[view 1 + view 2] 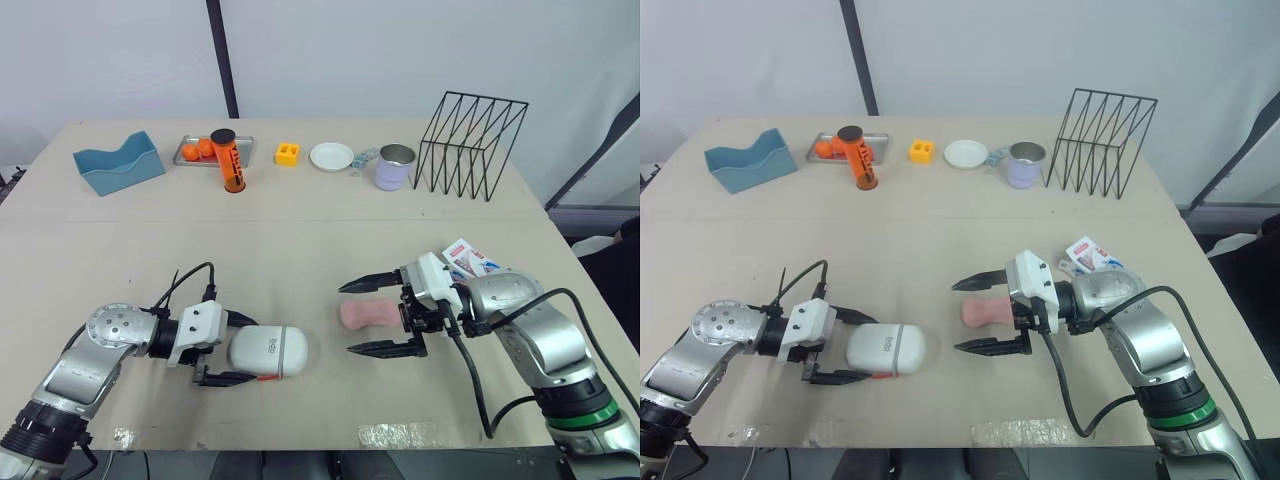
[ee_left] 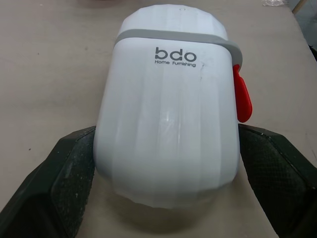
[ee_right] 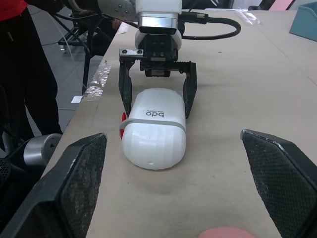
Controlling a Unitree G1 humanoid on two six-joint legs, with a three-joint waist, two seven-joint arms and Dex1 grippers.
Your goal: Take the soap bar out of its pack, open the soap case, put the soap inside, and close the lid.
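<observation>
- Left eye view: along the top of the frame you have a far row. From upper left it runs blue tray [image 1: 118, 165], metal tray [image 1: 215, 140] holding orange fruit, upright orange tube [image 1: 229, 160], yellow block [image 1: 288, 153], white plate [image 1: 331, 156], mug [image 1: 395, 167] and black wire rack [image 1: 470, 145] at upper right. All of it sits well apart from both grippers.
- The pack [image 1: 468, 259] lies right of centre, just above the right arm's wrist in the frame.
- Your case [image 1: 267, 351] lies flat at lower centre-left with its lid down and a red latch [image 2: 242, 94] on one side. The left gripper [image 1: 250, 349] is clamped on it, one finger against each flank.
- Your soap [image 1: 368, 313], pink and bare, lies at centre, near the case but apart from it. It rests on the table below the widely spread fingers of the right gripper [image 1: 346, 318], touching neither finger.
- The table [image 1: 300, 240] is tan, with tape [image 1: 395, 435] patches at the bottom edge.
- A white backdrop and a dark pole [image 1: 222, 60] stand behind.
- In the right wrist view, a person [image 3: 20, 69] in dark trousers stands beside the table at upper left.
</observation>
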